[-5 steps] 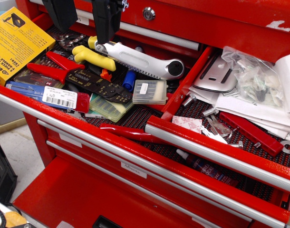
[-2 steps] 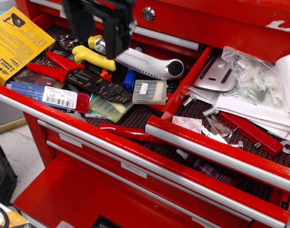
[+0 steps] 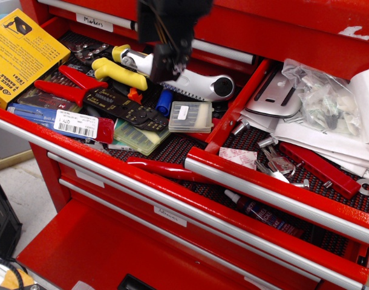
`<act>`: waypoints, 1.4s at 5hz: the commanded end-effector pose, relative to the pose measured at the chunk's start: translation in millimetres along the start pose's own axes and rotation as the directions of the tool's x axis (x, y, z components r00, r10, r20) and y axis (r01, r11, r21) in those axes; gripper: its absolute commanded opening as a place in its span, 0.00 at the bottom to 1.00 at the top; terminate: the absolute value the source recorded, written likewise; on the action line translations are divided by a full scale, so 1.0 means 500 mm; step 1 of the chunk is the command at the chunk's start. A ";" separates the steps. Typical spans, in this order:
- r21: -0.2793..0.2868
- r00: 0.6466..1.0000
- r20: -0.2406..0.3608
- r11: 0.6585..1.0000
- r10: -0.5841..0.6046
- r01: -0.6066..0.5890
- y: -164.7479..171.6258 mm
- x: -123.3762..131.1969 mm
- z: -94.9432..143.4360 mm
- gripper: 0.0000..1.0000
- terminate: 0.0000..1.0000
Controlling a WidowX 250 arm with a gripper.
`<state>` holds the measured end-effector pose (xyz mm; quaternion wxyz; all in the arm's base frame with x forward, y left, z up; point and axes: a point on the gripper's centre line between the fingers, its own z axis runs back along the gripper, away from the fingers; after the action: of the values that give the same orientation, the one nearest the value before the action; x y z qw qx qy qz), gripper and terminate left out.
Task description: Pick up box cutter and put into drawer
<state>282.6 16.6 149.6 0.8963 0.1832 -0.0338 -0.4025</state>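
Long silver-white box cutter (image 3: 193, 83) with ridged edge and round black knob lay in the left red tool-chest compartment, beside the yellow-handled pliers (image 3: 118, 72) and blue marker (image 3: 164, 101). Black robot gripper (image 3: 166, 60) hung directly over the cutter's middle, covering part of it; whether its jaws were spread or pinching could not be told. Red metal drawer (image 3: 275, 184) with silver pull rail stood open at right, holding a silver mouse (image 3: 274, 93), clear hardware bags (image 3: 323, 99) and white papers (image 3: 329, 142).
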 end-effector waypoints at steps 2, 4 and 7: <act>0.193 0.835 0.132 0.840 -0.534 0.507 0.047 0.059 -0.070 1.00 0.00; 0.295 0.814 0.165 0.815 -0.558 0.499 0.069 0.094 -0.132 1.00 0.00; 0.297 0.844 0.225 0.859 -0.488 0.417 0.108 0.089 -0.219 1.00 0.00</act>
<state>365.5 52.9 51.7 0.7537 0.2098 -0.1574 -0.6026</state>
